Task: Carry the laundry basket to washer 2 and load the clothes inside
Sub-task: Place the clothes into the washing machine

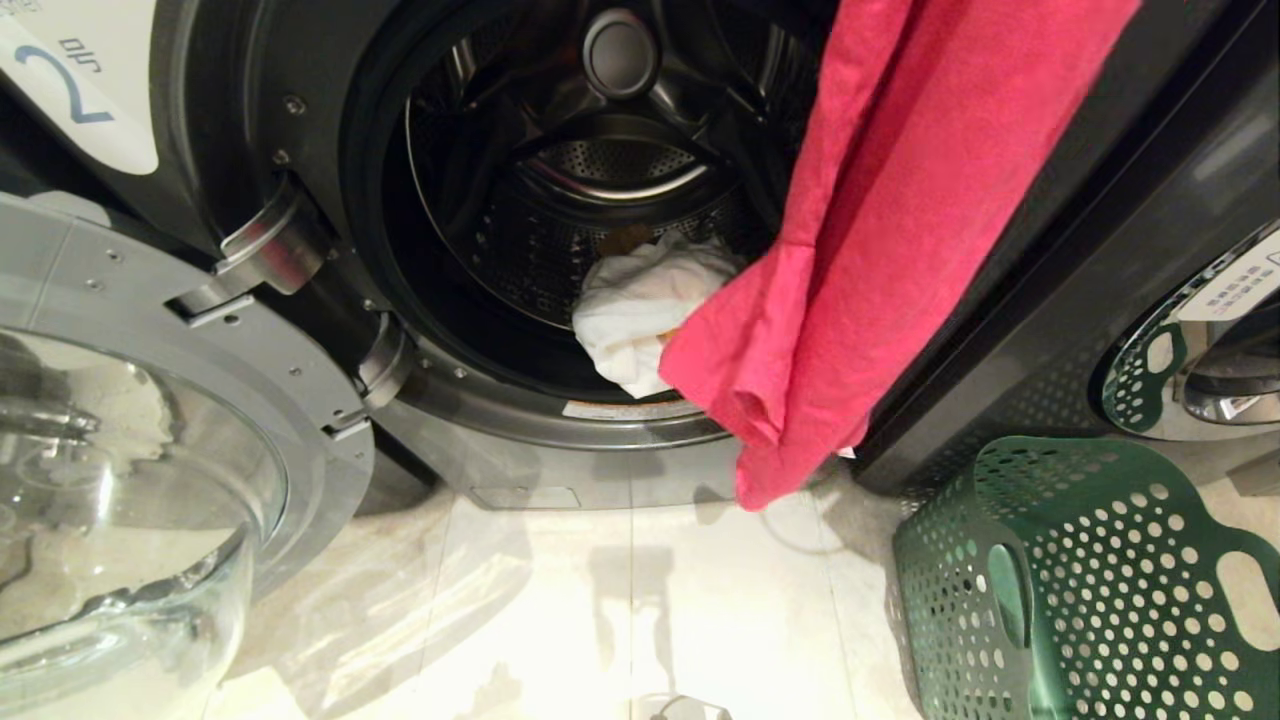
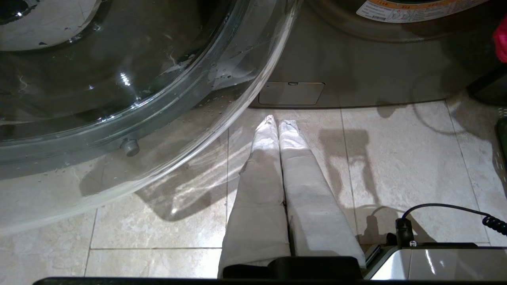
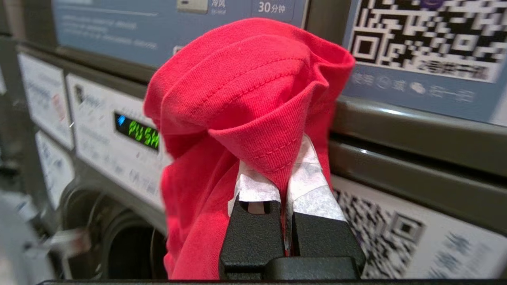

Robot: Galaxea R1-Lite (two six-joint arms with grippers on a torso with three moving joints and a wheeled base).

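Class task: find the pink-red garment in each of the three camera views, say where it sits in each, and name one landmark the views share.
Head view: the pink-red garment hangs from the top edge, right of centre, across the right side of washer 2's open drum.
Left wrist view: only a sliver at the right edge, near the top.
Right wrist view: centre, bunched, pinched in the right gripper.
Shared landmark: washer 2's dark grey front.

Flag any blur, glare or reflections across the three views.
Head view: sharp; the open door glass throws streaky glare onto the floor tiles. Left wrist view: sharp; highlights on the door glass, left gripper casts a shadow. Right wrist view: the red garment in the right gripper is crisp, panels behind blurred.
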